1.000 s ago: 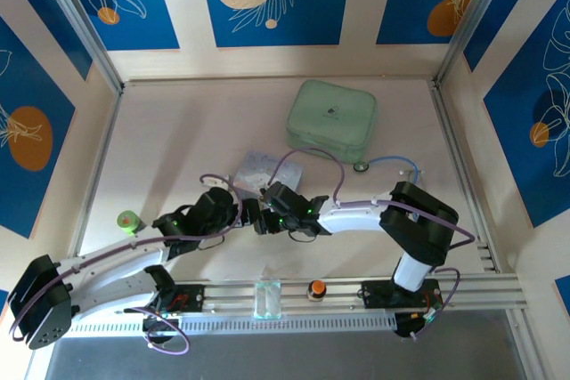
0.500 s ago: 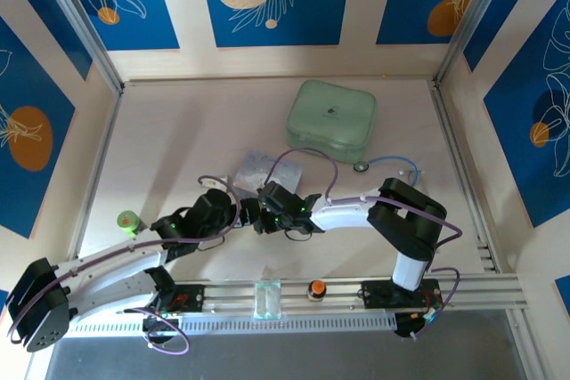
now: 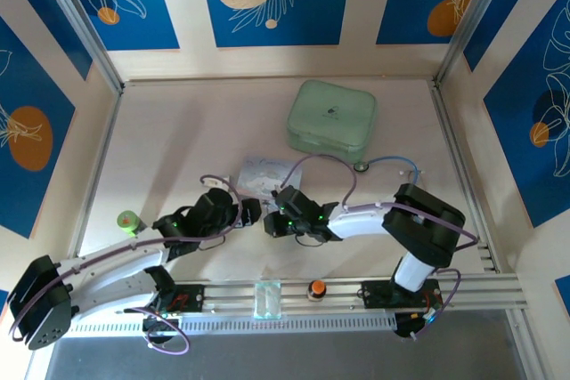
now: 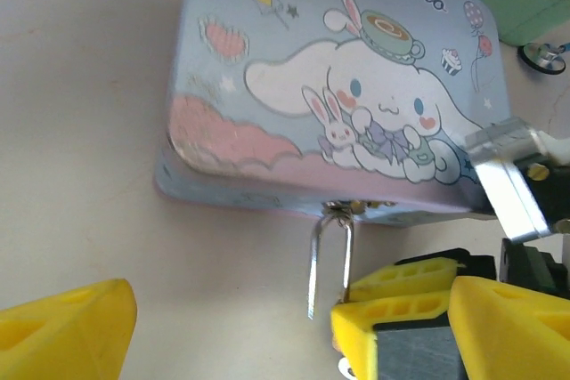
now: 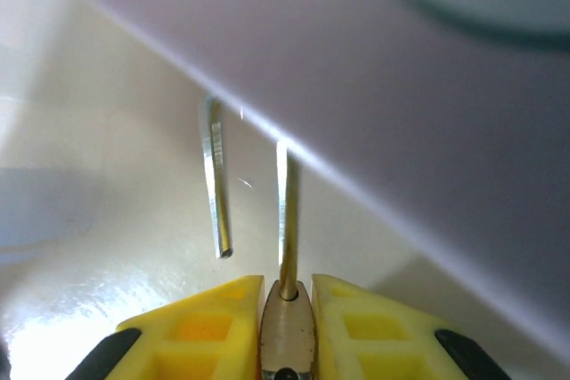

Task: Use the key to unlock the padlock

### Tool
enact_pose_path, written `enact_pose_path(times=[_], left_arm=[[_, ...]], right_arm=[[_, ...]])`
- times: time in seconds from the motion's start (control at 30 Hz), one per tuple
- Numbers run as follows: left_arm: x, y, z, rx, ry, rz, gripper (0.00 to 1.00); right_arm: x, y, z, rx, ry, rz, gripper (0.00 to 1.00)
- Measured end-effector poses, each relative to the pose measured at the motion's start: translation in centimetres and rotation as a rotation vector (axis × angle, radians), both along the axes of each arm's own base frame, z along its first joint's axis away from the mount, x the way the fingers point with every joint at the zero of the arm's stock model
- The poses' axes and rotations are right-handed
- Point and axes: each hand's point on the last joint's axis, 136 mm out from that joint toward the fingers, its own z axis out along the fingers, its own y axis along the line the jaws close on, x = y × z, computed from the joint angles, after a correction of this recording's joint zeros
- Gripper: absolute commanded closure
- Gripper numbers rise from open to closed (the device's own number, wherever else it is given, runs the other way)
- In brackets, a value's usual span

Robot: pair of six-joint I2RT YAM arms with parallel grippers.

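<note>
Two yellow fingers of your right gripper [image 5: 287, 295] are closing on the padlock [image 5: 287, 331]. Its shackle [image 5: 283, 211] reaches up to the near edge of the tin [image 4: 338, 68], and one leg ends free. Your left gripper [image 4: 285, 335] hangs released, jaws wide, just beside the padlock.

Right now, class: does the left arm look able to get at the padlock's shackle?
Probably yes. The left gripper stands wide open facing the shackle, bare table between them; the right gripper, closing on the padlock, crowds only its lower end.
</note>
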Motion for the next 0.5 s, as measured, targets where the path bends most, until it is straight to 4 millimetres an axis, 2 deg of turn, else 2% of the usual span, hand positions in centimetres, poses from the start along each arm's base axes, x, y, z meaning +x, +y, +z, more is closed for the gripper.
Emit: enact_pose_path(times=[0.13,0.27,0.37,0.5], left_arm=[[1.3,-0.5,1.6,0.039,-0.048,-0.003,0.09],[3.6,-1.0,3.0,0.134,-0.120,0.009,0.08],[5.3,-1.3,2.4,0.206,-0.133,0.011,0.09],[7.2,-1.1,0.2,0.323,-0.126,0.026,0.10]], right_arm=[[-0.1,-1.0,0.4,0.052,0.017,-0.018,0.82],[-0.1,-1.8,0.6,0.083,0.028,-0.038,0.83],[-0.2,-2.2,0.7,0.108,0.040,-0.053,0.83],[-0.2,-2.3,1.0,0.139,0.054,-0.075,0.84]])
